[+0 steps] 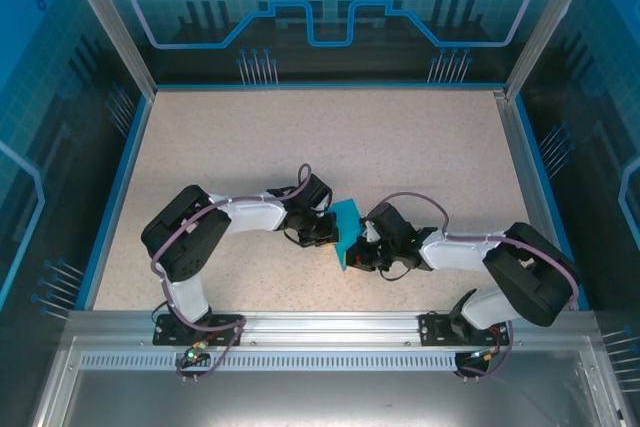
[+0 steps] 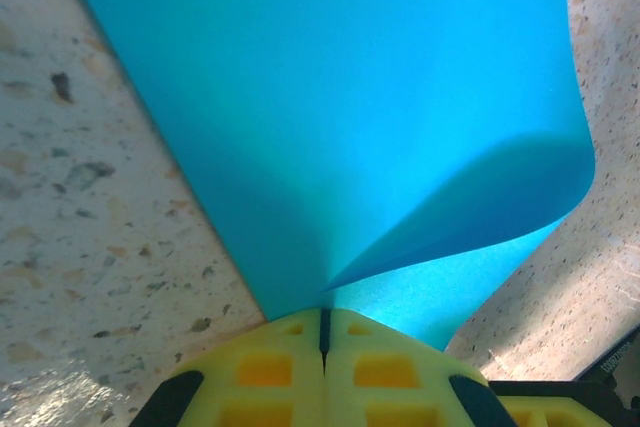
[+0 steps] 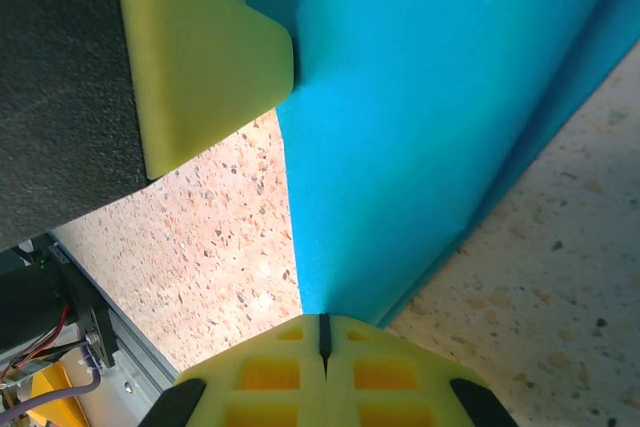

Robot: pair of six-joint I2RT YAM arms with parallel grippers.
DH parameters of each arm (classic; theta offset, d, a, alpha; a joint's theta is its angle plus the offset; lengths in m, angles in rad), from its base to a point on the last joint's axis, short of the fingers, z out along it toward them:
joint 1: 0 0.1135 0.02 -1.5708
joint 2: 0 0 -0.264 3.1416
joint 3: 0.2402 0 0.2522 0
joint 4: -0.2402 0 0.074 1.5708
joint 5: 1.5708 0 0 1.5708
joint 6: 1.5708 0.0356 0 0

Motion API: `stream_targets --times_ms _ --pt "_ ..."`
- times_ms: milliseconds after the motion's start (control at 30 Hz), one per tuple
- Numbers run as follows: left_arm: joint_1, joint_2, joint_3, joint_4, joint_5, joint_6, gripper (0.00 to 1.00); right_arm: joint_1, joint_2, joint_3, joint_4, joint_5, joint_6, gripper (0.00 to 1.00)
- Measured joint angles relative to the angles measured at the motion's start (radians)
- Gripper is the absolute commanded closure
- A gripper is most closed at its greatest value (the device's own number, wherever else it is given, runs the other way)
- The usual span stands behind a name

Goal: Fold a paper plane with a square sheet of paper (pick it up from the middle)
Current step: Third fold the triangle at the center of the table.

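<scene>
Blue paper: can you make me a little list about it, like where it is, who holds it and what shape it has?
thing: square sheet of paper, teal-blue
place: near middle of the table, between the two arms
held by: left gripper and right gripper, both shut on it
shape: bent, one flap curling over
plane: not yet a pointed dart

Overhead camera above near edge, looking down, wrist cameras close-up from left and right, sharing square sheet of paper
</scene>
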Motion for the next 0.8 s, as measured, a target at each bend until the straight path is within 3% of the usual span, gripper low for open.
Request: stream_targets --times_ms 467,800 --pt "-0.014 0.000 0.012 -0.022 -0.033 0.000 0.98 0.000 0.040 0.001 0.013 -0.004 -0.006 1.00" --pt "-0.017 0.000 0.018 -0.030 -0.040 0.000 0.98 0.027 -0.028 0.019 -0.036 -0.004 -0.024 1.00"
